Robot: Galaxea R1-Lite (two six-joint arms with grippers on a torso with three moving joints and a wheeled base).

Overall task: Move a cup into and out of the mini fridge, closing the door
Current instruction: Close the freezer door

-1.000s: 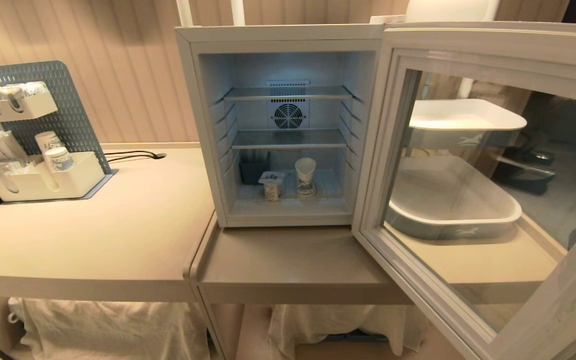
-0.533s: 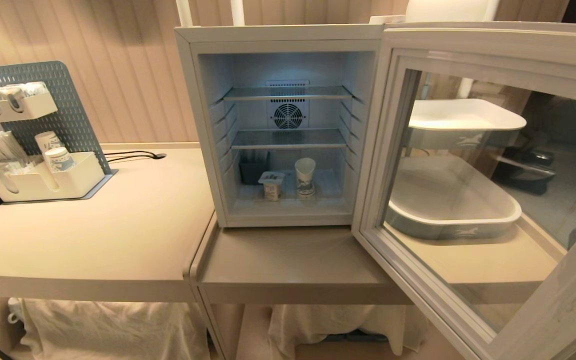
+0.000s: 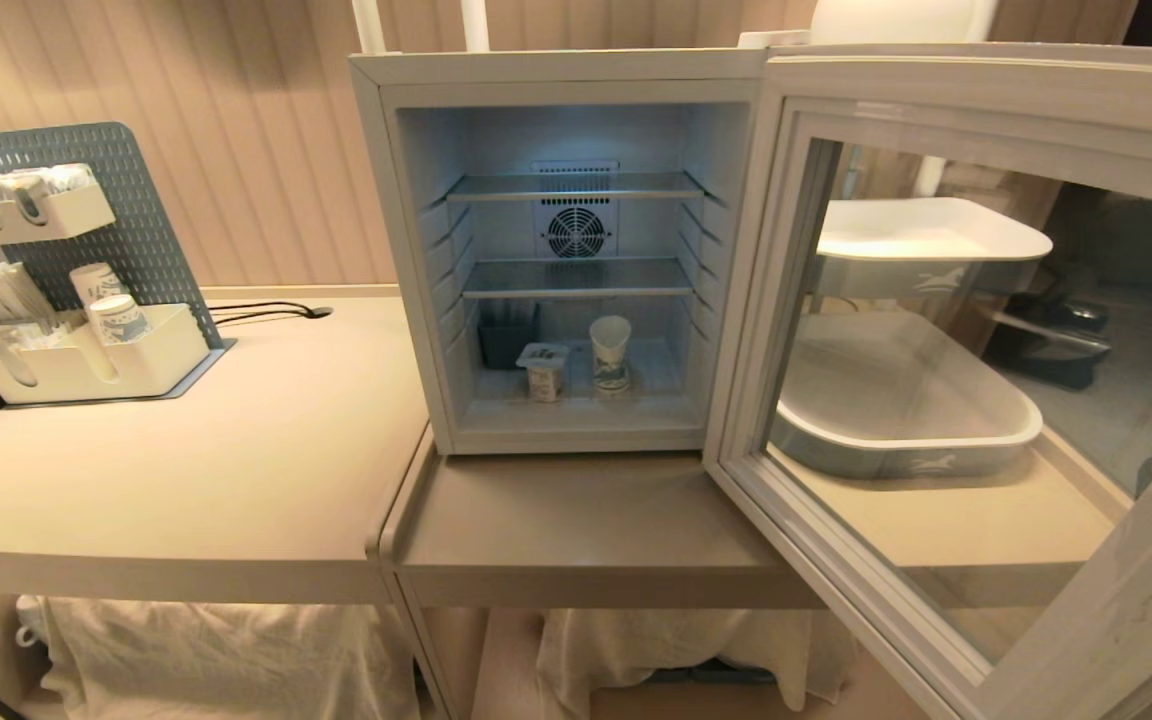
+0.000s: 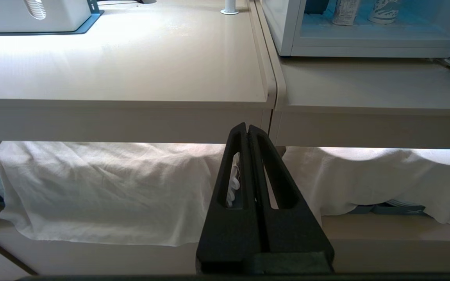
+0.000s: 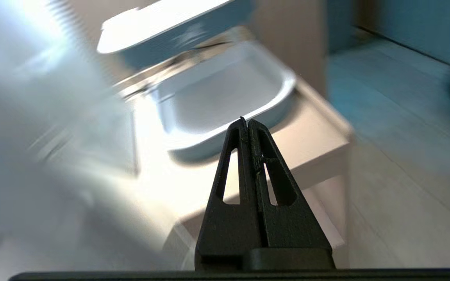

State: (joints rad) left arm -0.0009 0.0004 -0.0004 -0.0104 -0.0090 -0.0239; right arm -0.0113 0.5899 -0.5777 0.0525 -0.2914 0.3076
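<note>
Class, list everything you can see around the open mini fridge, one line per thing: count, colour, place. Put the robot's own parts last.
Boxy mini fridge: one, white, on the lower counter.
Glass-windowed door: one, pale grey frame, swung open to the right.
Patterned paper cup: one, white and blue-green, fridge floor.
Foil-lidded pot: one, pale, left of the cup.
Shallow trays: two, white and grey, behind the door.
Pegboard organiser: one, grey-blue, far left.
Left gripper: black, shut, below the counter edge.
Right gripper: black, shut, before the trays.
</note>
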